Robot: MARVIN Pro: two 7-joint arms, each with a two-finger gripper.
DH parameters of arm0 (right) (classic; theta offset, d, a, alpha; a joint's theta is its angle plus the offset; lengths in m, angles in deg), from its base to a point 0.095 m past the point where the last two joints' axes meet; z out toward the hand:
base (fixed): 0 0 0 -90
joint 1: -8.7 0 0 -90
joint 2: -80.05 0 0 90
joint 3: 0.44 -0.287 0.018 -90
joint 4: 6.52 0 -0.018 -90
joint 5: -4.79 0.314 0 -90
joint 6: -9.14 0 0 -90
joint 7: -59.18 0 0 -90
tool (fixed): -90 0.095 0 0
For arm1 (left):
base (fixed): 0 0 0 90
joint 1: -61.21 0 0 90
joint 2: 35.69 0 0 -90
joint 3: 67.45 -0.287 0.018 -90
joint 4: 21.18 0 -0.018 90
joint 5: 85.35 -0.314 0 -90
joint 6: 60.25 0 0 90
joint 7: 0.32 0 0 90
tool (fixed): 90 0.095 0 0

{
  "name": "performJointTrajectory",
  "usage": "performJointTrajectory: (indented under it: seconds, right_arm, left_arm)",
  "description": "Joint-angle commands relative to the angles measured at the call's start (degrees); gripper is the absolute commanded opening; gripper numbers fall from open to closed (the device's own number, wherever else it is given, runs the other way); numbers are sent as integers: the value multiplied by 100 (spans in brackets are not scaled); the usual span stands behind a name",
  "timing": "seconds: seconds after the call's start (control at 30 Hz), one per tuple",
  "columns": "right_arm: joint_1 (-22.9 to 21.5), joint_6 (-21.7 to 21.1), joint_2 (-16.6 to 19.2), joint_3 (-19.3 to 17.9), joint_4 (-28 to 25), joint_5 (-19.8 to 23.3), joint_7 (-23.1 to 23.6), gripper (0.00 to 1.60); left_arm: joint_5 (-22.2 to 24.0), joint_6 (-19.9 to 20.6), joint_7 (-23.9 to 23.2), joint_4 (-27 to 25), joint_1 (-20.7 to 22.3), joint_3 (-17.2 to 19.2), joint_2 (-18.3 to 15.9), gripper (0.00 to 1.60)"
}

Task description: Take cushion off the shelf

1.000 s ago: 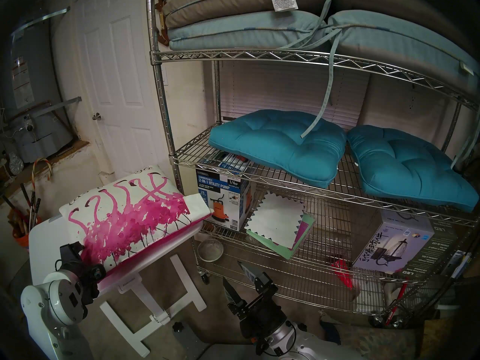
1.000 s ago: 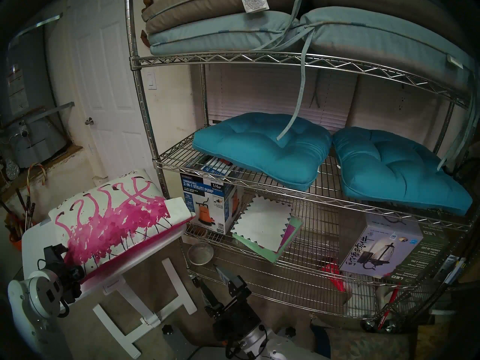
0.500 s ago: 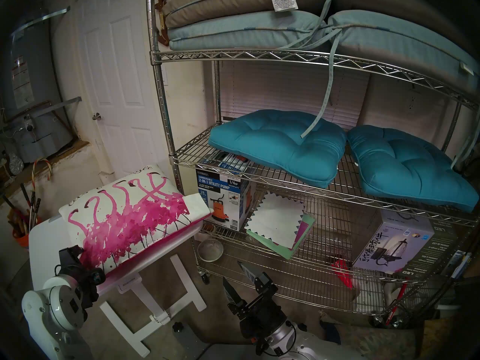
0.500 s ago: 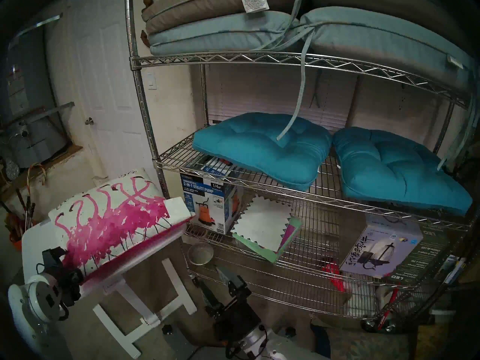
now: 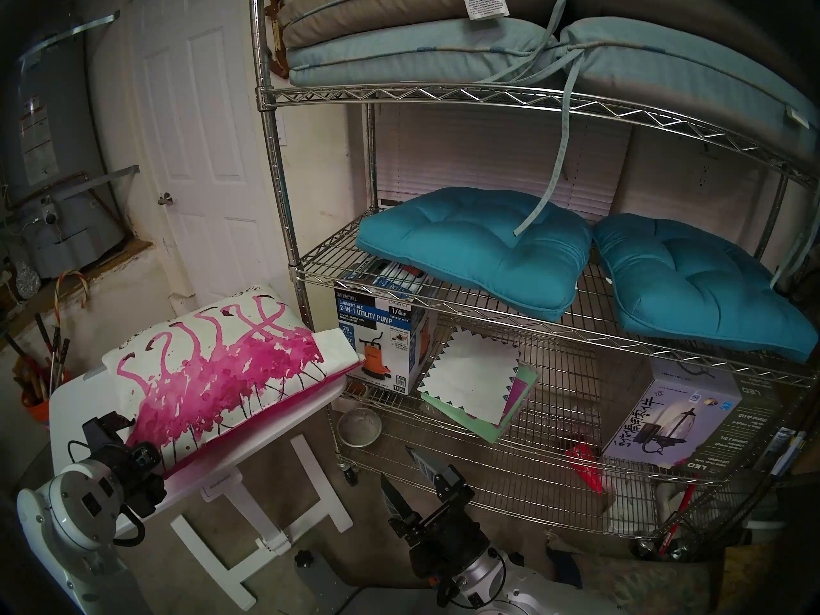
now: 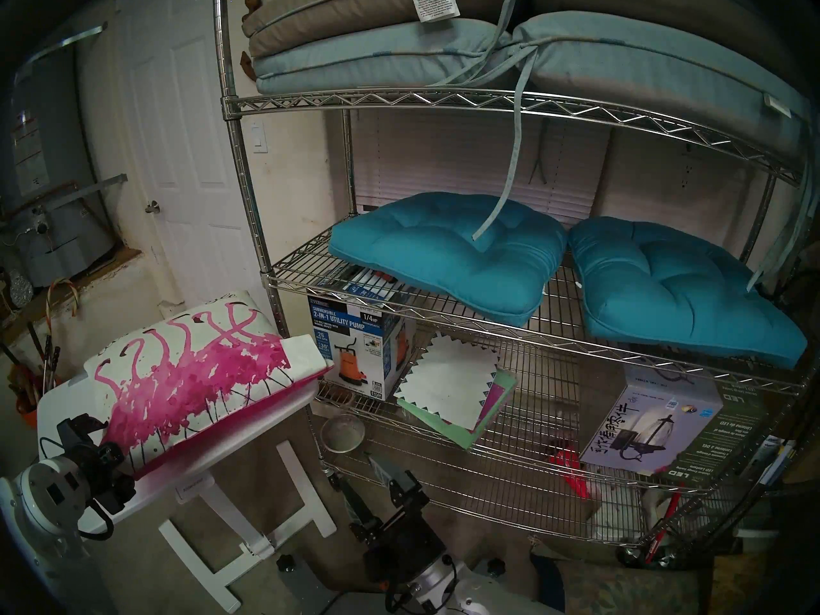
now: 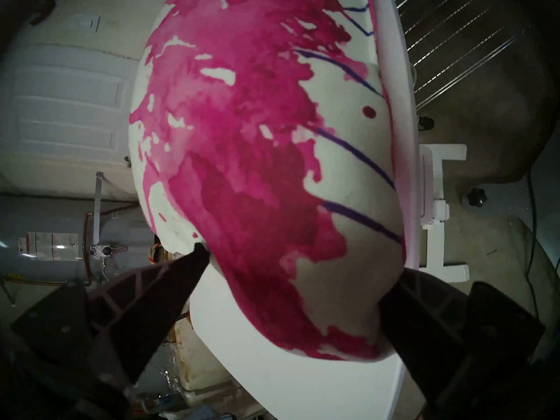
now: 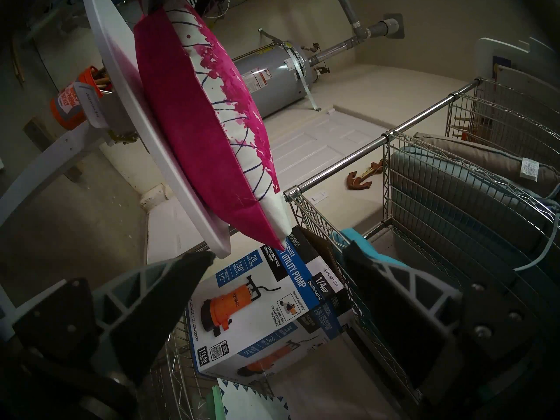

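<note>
The cushion (image 5: 222, 370) (image 6: 199, 374), white with magenta splatter and a magenta back, lies flat on the small white table (image 5: 80, 405) left of the chrome wire shelf (image 5: 443, 92) (image 6: 399, 99). One corner overhangs the table towards the shelf post. My left gripper (image 5: 133, 436) (image 6: 95, 432) is open at the cushion's near left corner. In the left wrist view that corner (image 7: 257, 137) bulges between the spread fingers (image 7: 169, 283). My right gripper (image 5: 401, 467) (image 8: 278, 252) hangs open and empty, low in front of the shelf.
Two teal tufted seat cushions (image 5: 470, 245) (image 5: 692, 281) lie on the middle tier. Pale blue-grey pads (image 5: 421, 55) fill the top tier. A pump box (image 5: 377, 334), papers and a lantern box (image 5: 674, 414) are lower down. A water heater (image 5: 53, 157) and a white door stand at left.
My left gripper has turned a little but has barely moved from its place. The cushion has settled slightly. The right arm has not moved.
</note>
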Motion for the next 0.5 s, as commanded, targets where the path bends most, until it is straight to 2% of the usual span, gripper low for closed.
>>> performJointTrajectory:
  seconds: [0.0,0.23,0.47]
  right_arm:
    - [-14,13,-20,-2,-87,-6,-42,160]
    - [-16,13,-20,1,-85,-5,-43,160]
    - [-19,12,-20,4,-82,-4,-43,160]
  left_arm:
    - [420,-11,-156,-117,194,118,-68,160]
    - [789,94,-292,-117,321,200,88,160]
    - [956,108,-330,-117,322,253,151,160]
